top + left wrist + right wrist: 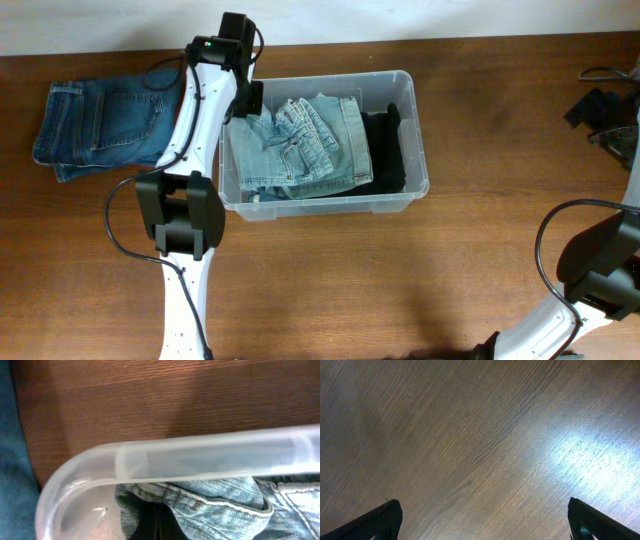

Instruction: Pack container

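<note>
The clear plastic container point(322, 206) stands at the table's middle. It holds folded light-blue jeans point(310, 150) and a black garment point(386, 150) at its right end. My left gripper point(246, 100) is at the container's far left corner. In the left wrist view its dark fingers point(156, 527) are pressed together in a fold of the light-blue jeans point(220, 510), just inside the rim point(200, 455). My right gripper point(482, 504) is open and empty over bare wood.
Folded dark-blue jeans point(100, 125) lie on the table left of the container, under the left arm; their edge shows in the left wrist view point(10, 460). Dark cables and gear point(600, 105) sit at the far right edge.
</note>
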### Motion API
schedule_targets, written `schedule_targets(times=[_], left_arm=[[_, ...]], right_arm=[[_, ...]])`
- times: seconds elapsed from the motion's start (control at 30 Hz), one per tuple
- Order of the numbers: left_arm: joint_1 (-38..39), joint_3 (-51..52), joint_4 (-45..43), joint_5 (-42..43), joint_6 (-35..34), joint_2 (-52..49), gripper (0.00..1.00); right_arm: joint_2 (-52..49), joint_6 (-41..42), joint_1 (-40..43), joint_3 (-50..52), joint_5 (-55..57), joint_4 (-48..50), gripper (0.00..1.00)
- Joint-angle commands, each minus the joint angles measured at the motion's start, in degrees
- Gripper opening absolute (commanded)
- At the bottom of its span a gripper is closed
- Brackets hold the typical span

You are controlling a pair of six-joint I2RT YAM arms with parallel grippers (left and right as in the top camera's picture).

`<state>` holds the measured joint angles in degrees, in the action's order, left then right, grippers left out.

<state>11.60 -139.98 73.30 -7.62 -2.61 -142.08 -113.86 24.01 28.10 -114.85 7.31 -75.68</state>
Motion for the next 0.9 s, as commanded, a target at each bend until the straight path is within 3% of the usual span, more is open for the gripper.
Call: schedule_targets(times=[0.0,0.3,0.5,0.73,0.87], left_arm=[[1.92,0.5,-0.46,3.82,4.26,-1.75,0.01],[3.63,-0.85,1.55,3.8,4.17,-1.44,0.01],[5.16,-9.31,8.63,3.8,3.61,-0.2,0.01],[6.43,-17.07,23.52,3.85,-0.61,0.9,0.01],[6.51,-15.45,23.43,10.19,-0.61,1.33,0.01]], right_arm=[[-0.63,0.28,0.04,0.2,0.9,0.0,0.98],[-0.63,0.28,0.04,0.2,0.9,0.02,0.98],[-0.63,0.28,0.04,0.2,0.9,0.0,0.98],[-0.63,0.28,0.04,0.2,0.9,0.0,0.98],[-0.63,0.28,0.04,0.2,0.9,0.0,0.98]])
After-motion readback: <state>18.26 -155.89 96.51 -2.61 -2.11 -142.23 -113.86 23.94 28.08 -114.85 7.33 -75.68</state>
